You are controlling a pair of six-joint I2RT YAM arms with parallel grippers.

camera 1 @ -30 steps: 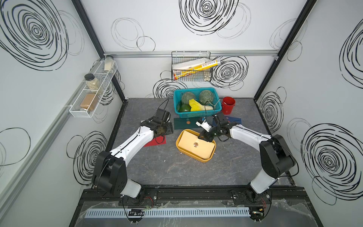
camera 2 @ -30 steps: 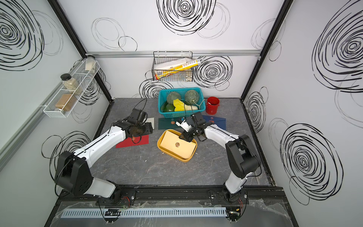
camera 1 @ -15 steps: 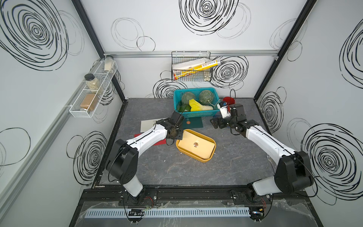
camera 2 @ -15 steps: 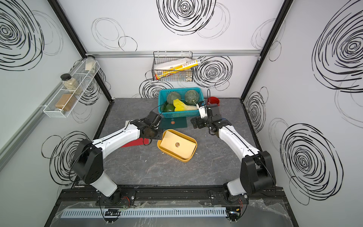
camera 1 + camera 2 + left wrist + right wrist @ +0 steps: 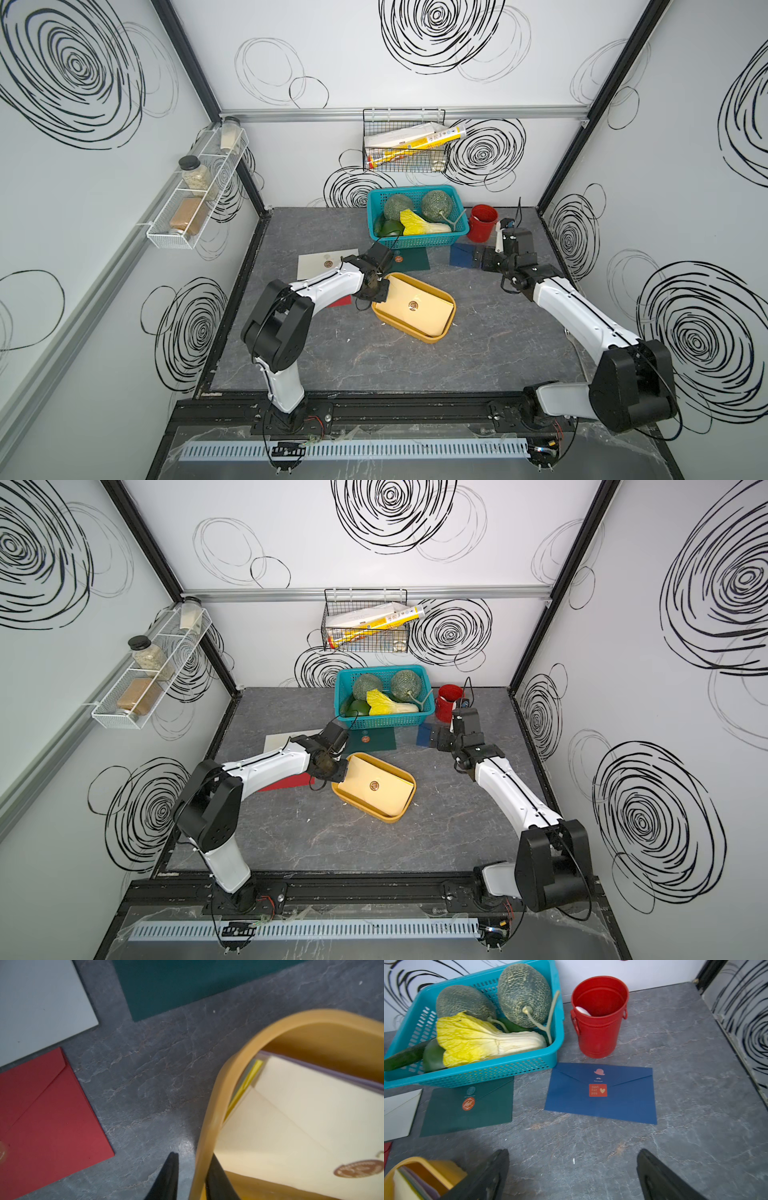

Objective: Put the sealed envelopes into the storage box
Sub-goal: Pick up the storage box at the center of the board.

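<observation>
The orange-yellow storage box [image 5: 405,328] [image 5: 365,808] sits mid-table with a beige envelope [image 5: 428,316] [image 5: 291,1115] on top; yellow [image 5: 247,1084] and lilac [image 5: 353,1080] edges show beneath. My left gripper [image 5: 380,291] [image 5: 193,1155] straddles the box's near-left rim [image 5: 209,1105], one finger inside and one outside; its jaws are narrow, with a slit of table beside the outer finger. My right gripper [image 5: 478,259] [image 5: 573,1153] hangs wide open and empty over bare table just short of the navy envelope [image 5: 461,254] [image 5: 600,1095]. Dark green [image 5: 411,259], white [image 5: 320,264] and red [image 5: 340,300] envelopes lie flat.
A teal basket [image 5: 415,241] of vegetables stands at the back, its front edge over the dark green envelope. A red bucket [image 5: 481,224] stands just behind the navy envelope. A wire rack and a shelf of jars hang on the walls.
My left gripper moved right from the red envelope to the box's rim and its jaws narrowed. My right gripper drew back from the box to the navy envelope and opened wide.
</observation>
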